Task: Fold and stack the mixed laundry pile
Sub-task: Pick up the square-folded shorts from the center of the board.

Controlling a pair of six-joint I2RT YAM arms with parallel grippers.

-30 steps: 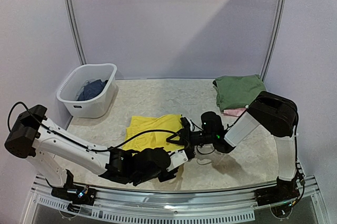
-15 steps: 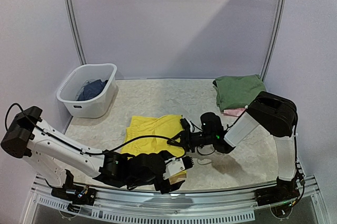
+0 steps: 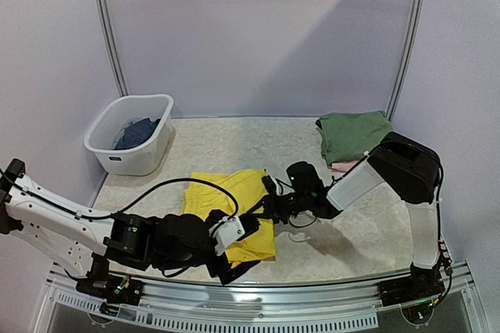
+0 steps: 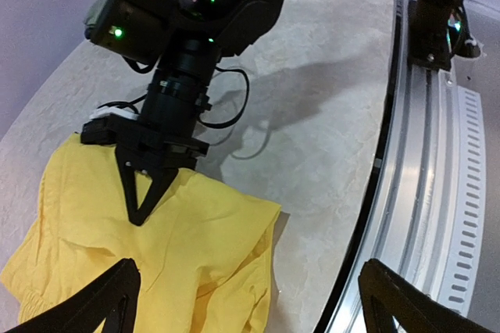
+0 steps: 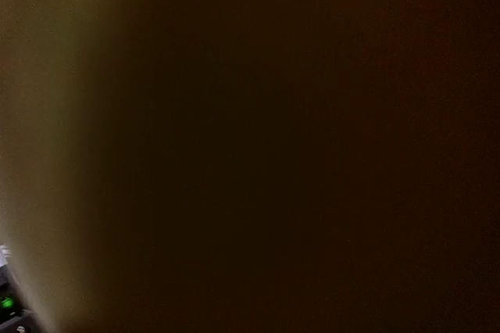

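Drawn back leftward over the past second, my left arm has carried the left gripper (image 3: 237, 243) nearer my base, and the right gripper (image 3: 269, 202) has hardly moved across the table (image 3: 234, 141). At far left, the basket (image 3: 129, 136) stands by the wall with a blue garment (image 3: 139, 131) lying inside. Toward the middle, the left gripper hangs over the near edge of the shorts (image 3: 230, 196), its fingers (image 4: 98, 302) spread wide and holding nothing. The left wrist view shows them at the two bottom corners, yellow cloth below one, bare table and the rail (image 4: 437, 192) below the other. The shorts lie rumpled at the table's centre front. The right gripper reaches in from the right and rests on their right side, its fingers (image 4: 130, 188) closed to a single point against the cloth; I cannot tell whether any cloth is caught between the tips. The right wrist view is almost wholly dark, a dull yellow-brown, and shows nothing I can make out. At far right rear, well apart from the shorts, the green top (image 3: 355, 136) lies folded on a pink garment (image 3: 346, 166) whose edge peeks out at its near side.
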